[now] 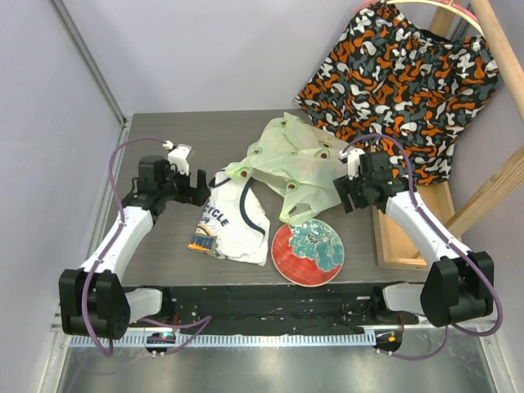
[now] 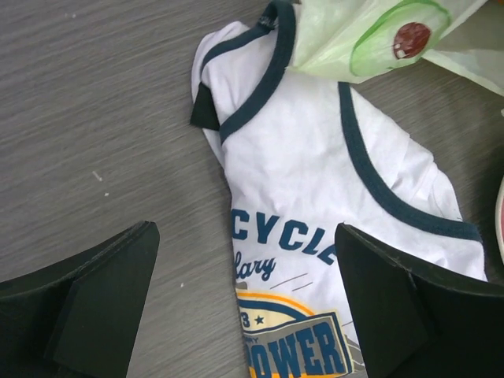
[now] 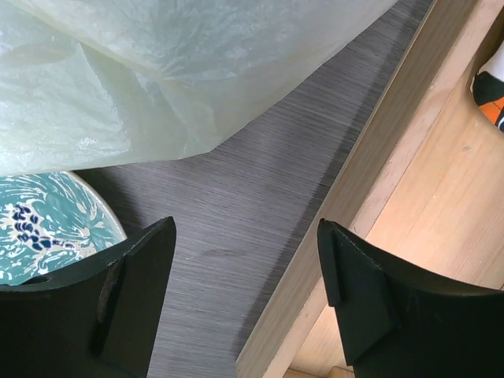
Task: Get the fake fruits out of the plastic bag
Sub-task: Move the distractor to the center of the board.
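**benchguy:** While both arms hung there, where was the bag (image 1: 295, 168)?

**me:** Mid-table (image 1: 164, 131), all crumpled, one corner lying on the shirt (image 2: 315, 197), near edge at the plate (image 1: 308, 254). Couldn't see inside it, tbh. My left pincer (image 2: 246, 303) was spread wide over the shirt, holding nothing. My right pincer (image 3: 246, 291) gaped too, over bare tabletop between the bag and the wooden frame (image 3: 425, 197).

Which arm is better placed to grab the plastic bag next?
Right, probably. Its open right pincer hangs just beside the plastic bag; the left pincer, also open, sits over the white T-shirt, farther from the bag.
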